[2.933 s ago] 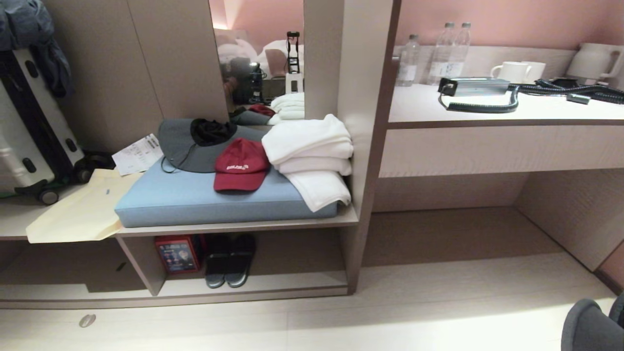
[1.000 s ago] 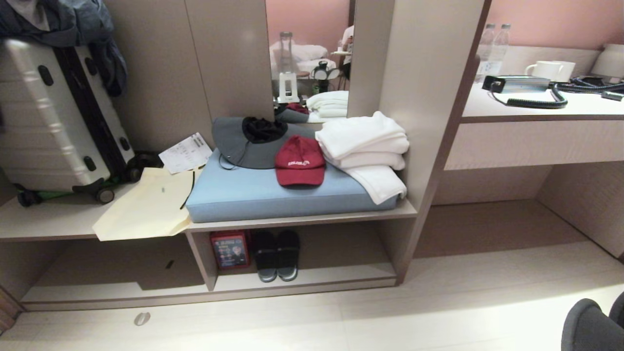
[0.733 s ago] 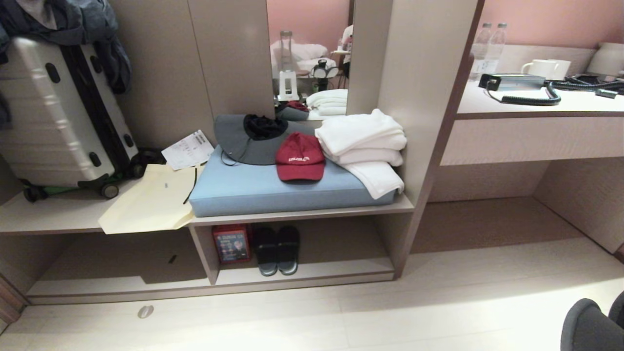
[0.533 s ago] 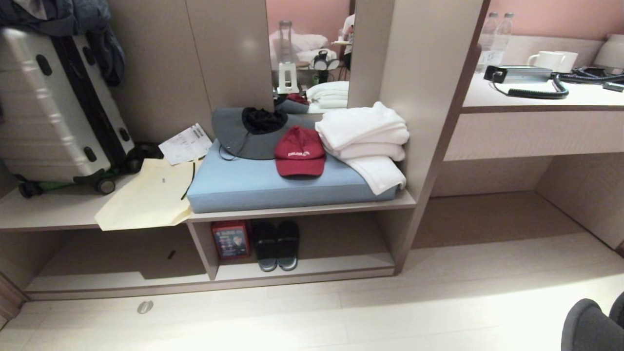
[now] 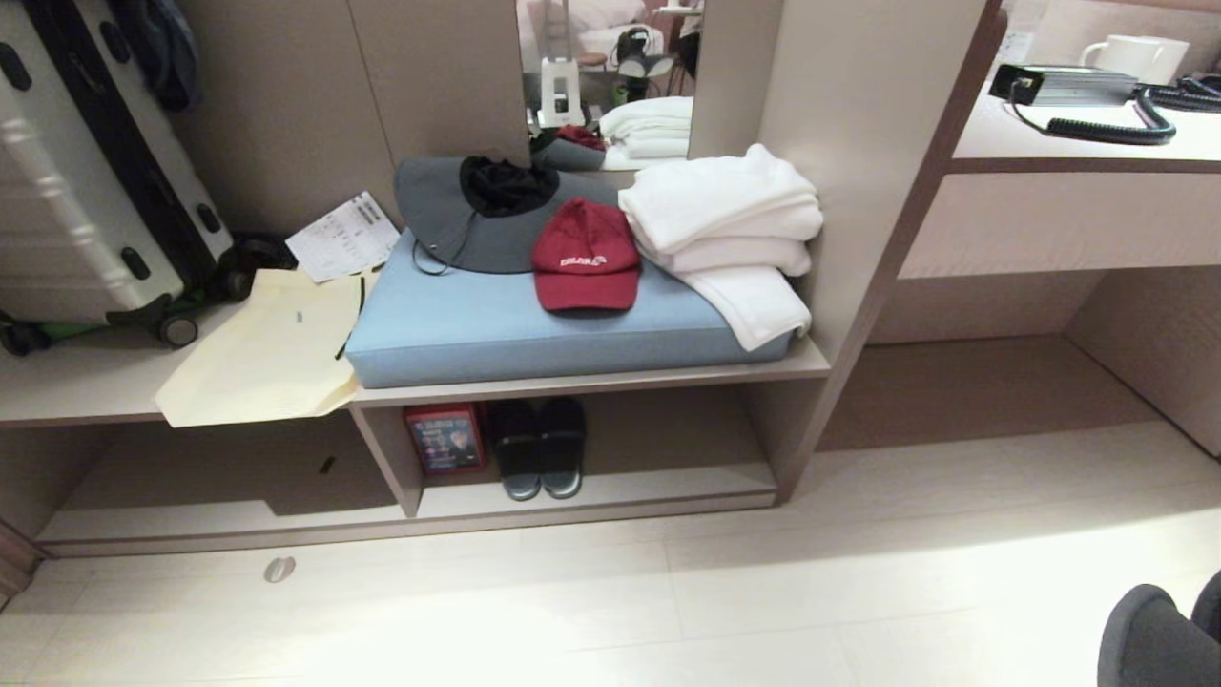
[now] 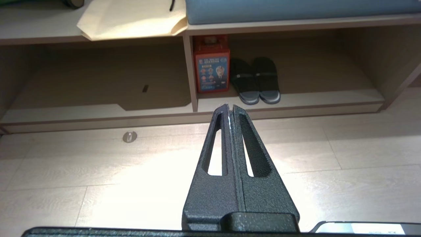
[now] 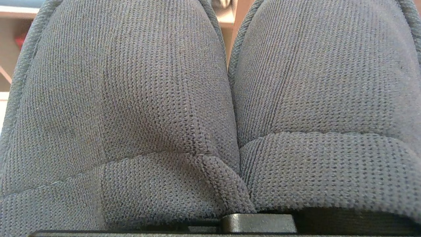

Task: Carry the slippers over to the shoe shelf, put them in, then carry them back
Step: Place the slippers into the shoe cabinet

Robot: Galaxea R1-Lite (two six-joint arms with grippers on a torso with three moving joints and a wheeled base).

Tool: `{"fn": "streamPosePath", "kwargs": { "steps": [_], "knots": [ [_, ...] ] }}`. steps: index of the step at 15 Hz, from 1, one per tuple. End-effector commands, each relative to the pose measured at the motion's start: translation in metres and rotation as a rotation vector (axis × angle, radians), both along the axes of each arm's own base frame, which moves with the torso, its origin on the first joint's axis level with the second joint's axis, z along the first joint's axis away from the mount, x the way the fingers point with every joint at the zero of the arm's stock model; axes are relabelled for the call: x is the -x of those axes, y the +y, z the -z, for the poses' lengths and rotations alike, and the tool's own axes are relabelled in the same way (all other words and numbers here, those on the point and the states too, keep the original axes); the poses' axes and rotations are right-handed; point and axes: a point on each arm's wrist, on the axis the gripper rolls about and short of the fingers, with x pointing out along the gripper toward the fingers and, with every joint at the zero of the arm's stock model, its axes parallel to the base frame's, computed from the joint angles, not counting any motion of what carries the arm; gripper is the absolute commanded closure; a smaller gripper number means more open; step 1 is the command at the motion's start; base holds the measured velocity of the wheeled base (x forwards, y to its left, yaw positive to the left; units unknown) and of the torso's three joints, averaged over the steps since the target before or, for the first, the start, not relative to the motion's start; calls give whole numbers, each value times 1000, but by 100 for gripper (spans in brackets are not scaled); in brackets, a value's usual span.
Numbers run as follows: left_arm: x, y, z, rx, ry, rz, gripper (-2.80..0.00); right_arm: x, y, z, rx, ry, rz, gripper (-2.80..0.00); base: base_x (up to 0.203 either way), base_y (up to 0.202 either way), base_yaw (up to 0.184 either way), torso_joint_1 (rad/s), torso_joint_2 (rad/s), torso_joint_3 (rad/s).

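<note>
Fingers of the right gripper are hidden behind the slippers (image 7: 210, 98) that fill the right wrist view; treat them as pinched tight on the pair, since the opening edges of both uppers sit pressed together against the gripper body. Note that the pair rides side by side, toes pointing away from the wrist, which keeps both slippers in one grip and ready to slide in toe first. In the head view you see only their rounded toes at the lower right corner (image 5: 1149, 634), well apart from the furniture.

Observe the left gripper (image 6: 229, 108): its two black, textured, slotted fingers are pressed together with nothing between them, pointing towards the shoe shelf (image 5: 610, 491). It reads as parked.

Check the target before advancing. The shoe shelf is a low cubby of taupe laminate with a paler base board and an upright divider. A dark pair of slides (image 5: 539, 448) and a red box (image 5: 442, 439) stand just beside the divider, so the free space lies to their right. Aim there.

Material notes: the slippers are soft knitted grey-blue cloth with a stitched band near the opening, so expect them to deform under grip. Above the cubby, a blue cushion (image 5: 534, 329) carries a red cap (image 5: 585, 258), a grey hat and folded white towels (image 5: 730, 224).
</note>
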Motion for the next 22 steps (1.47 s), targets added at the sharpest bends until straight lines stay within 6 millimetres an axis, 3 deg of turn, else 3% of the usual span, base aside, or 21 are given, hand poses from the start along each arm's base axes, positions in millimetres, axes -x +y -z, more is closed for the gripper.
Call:
{"fn": "streamPosePath", "kwargs": {
  "steps": [1, 22],
  "knots": [
    [0, 0, 0, 0, 1, 0, 0, 0, 0, 0, 1, 1, -1, 0, 0, 0, 0, 10, -1, -201],
    [0, 0, 0, 0, 1, -2, 0, 0, 0, 0, -2, 1, 3, 0, 0, 0, 0, 4, 3, -198]
  ]
}}
